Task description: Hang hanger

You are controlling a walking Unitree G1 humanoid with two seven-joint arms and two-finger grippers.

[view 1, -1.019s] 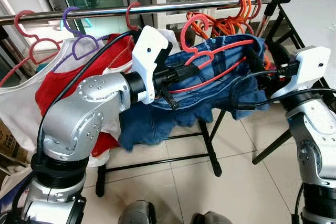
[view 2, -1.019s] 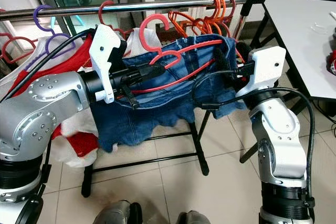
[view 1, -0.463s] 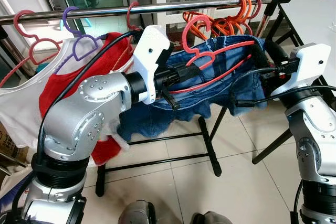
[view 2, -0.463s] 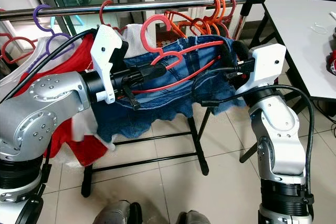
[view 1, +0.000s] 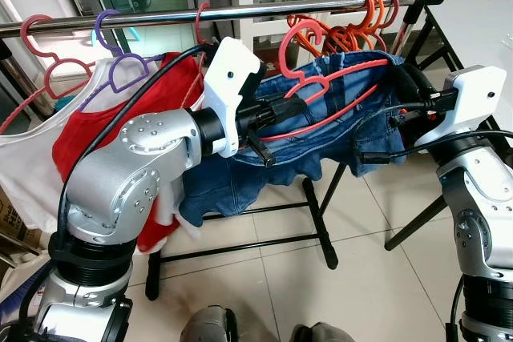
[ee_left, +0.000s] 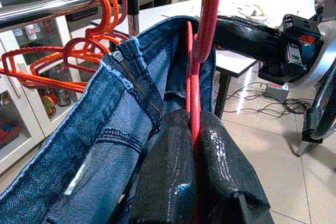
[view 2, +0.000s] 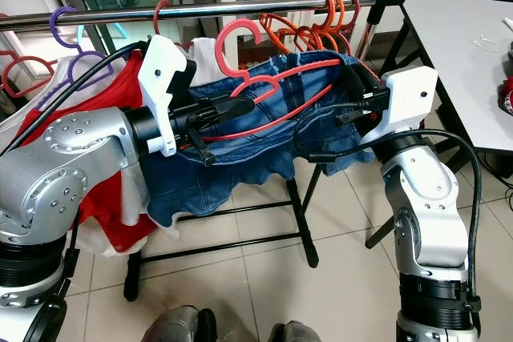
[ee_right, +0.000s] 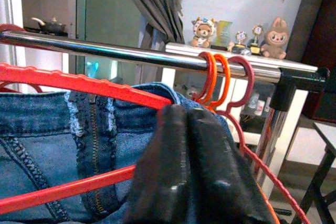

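Observation:
A red plastic hanger (ee_left: 209,14) carries blue denim jeans (view 1: 240,182) draped over it. Both grippers hold it just below the chrome rail (view 1: 240,12). My left gripper (view 1: 272,111) is shut on the hanger's left end, and the wrist view shows the red bar pinched between its fingers (ee_left: 168,171). At the right end, beside the denim waistband, my right gripper (view 1: 401,78) is shut on the hanger (ee_right: 79,82). The hanger's hook (view 2: 232,31) stands close under the rail, not over it.
On the rail hang a bunch of orange hangers (view 1: 369,6) at the right, a purple hanger (view 1: 120,66) and a pink hanger (view 1: 40,46) with red and white garments (view 1: 96,130) at the left. A white table (view 1: 481,14) stands right. Black rack legs (view 1: 321,230) cross the tiled floor.
Both grippers have held the hanger and jeans at the same height, keeping the hook close under the rail. The denim's hanging hem has swung a little.

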